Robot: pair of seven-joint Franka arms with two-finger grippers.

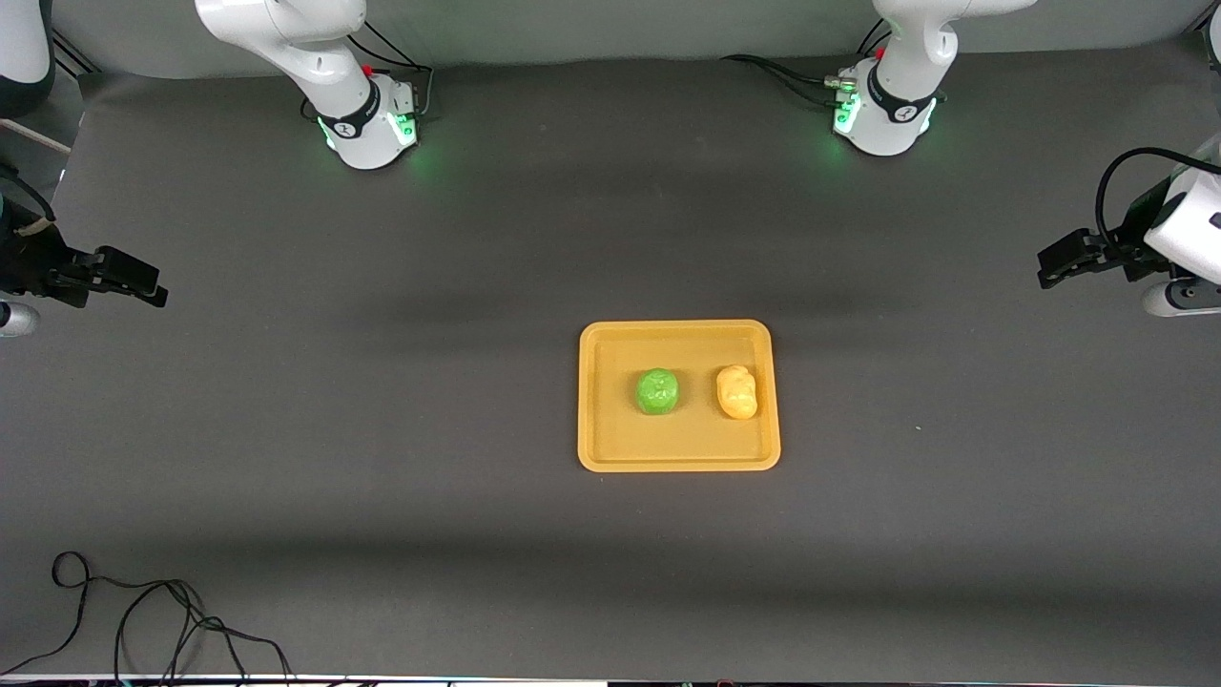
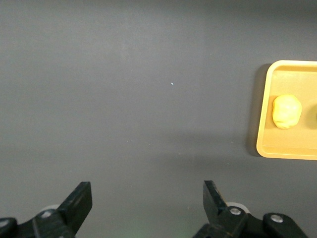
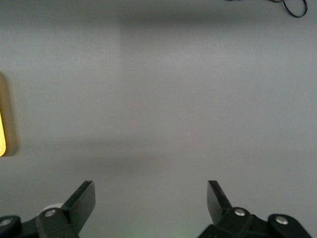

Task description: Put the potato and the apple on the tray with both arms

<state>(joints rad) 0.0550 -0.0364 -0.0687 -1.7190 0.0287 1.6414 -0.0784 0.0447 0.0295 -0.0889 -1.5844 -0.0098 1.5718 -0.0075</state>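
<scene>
The orange-yellow tray (image 1: 678,460) lies in the middle of the table. The green apple (image 1: 657,391) and the yellow-tan potato (image 1: 736,391) rest on it, side by side and apart, the potato toward the left arm's end. The left gripper (image 1: 1052,271) hangs open and empty over bare table at the left arm's end. In the left wrist view the gripper (image 2: 147,198) shows with the tray (image 2: 264,124) and potato (image 2: 287,111). The right gripper (image 1: 153,286) hangs open and empty over the right arm's end. Its wrist view shows the gripper (image 3: 151,198) and a sliver of the tray (image 3: 2,134).
A loose black cable (image 1: 143,611) lies on the table near the front camera at the right arm's end; it also shows in the right wrist view (image 3: 292,7). The arm bases (image 1: 367,124) (image 1: 882,114) stand along the table's edge farthest from the camera.
</scene>
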